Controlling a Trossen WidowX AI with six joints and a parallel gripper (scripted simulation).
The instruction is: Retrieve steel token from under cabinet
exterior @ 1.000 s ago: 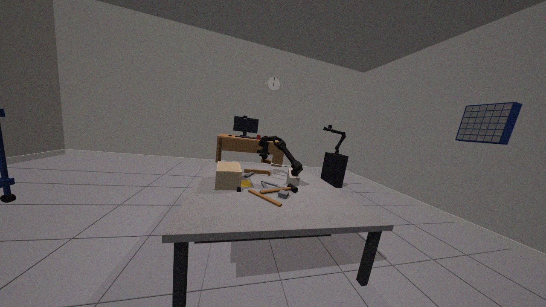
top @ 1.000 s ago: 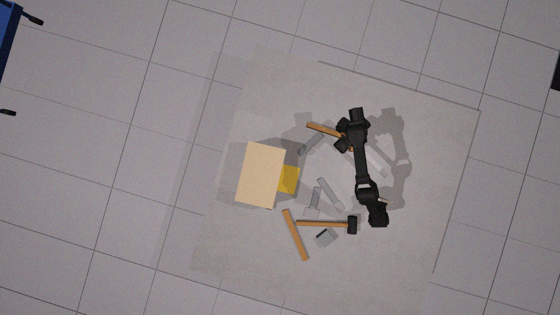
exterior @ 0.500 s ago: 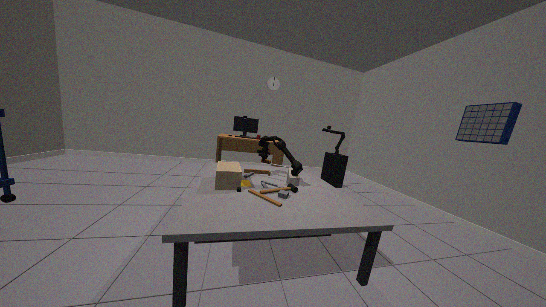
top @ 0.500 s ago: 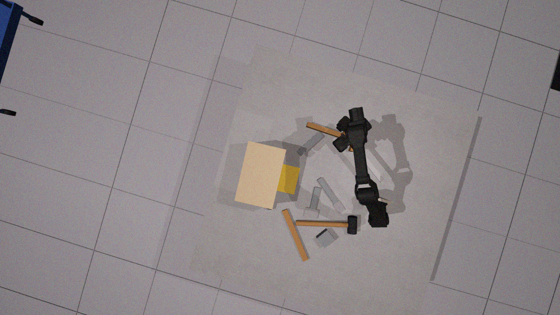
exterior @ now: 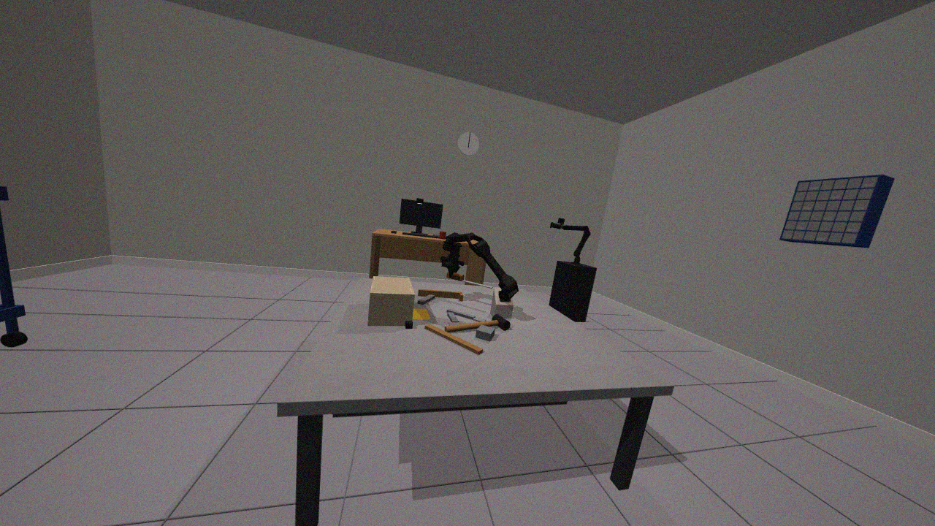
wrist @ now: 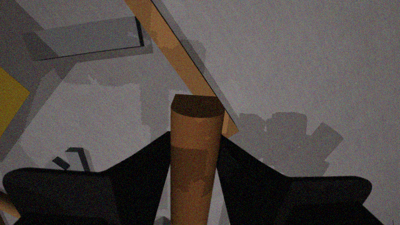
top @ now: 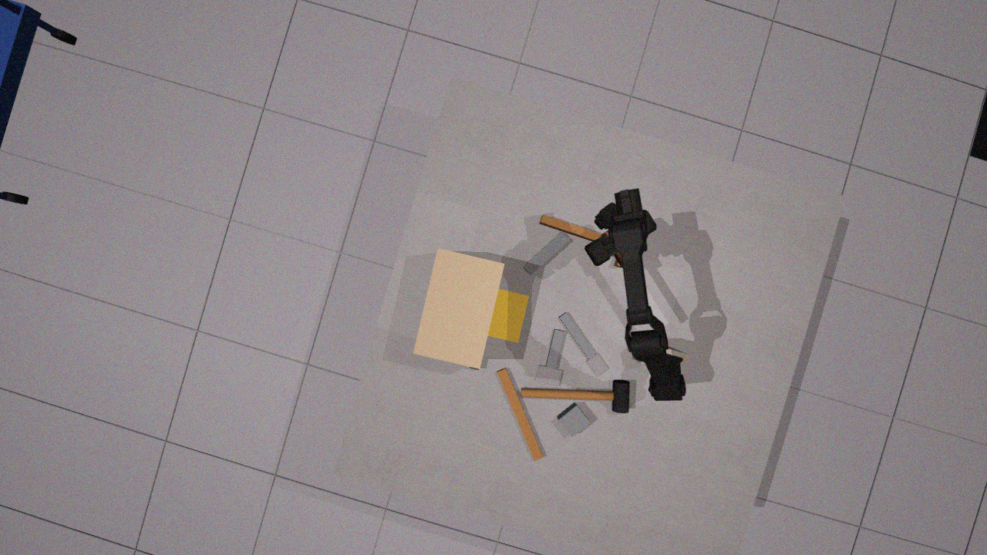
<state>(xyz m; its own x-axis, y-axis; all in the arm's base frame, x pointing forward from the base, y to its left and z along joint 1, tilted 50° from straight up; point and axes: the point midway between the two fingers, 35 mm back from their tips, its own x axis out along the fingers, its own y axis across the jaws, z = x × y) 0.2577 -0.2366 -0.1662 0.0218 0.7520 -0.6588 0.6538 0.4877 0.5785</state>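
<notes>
The cream cabinet (top: 459, 307) (exterior: 391, 300) stands on the table, with the yellow marked area (top: 509, 316) (exterior: 420, 314) (wrist: 10, 100) at its front. The token is not visible, nor are the vent slots. My gripper (top: 616, 253) (exterior: 453, 274) (wrist: 194, 137) is shut on a brown-orange rounded handle (wrist: 195, 134) (exterior: 456, 277), raised above the table beyond the marked area's far right corner. A thin pale rod (exterior: 478, 283) reaches from near the handle towards the arm's base and seems to belong to it; the arm hides most of it from above.
A wooden bar (top: 569, 227) (exterior: 440, 294) (wrist: 175, 47) and a grey bar (top: 548, 253) (wrist: 94, 35) lie by the gripper. Two slim grey tools (top: 578, 334) (top: 554, 348) lie right of the yellow area. A mallet (top: 565, 394), another wooden bar (top: 520, 414) and a grey block (top: 574, 418) lie nearer.
</notes>
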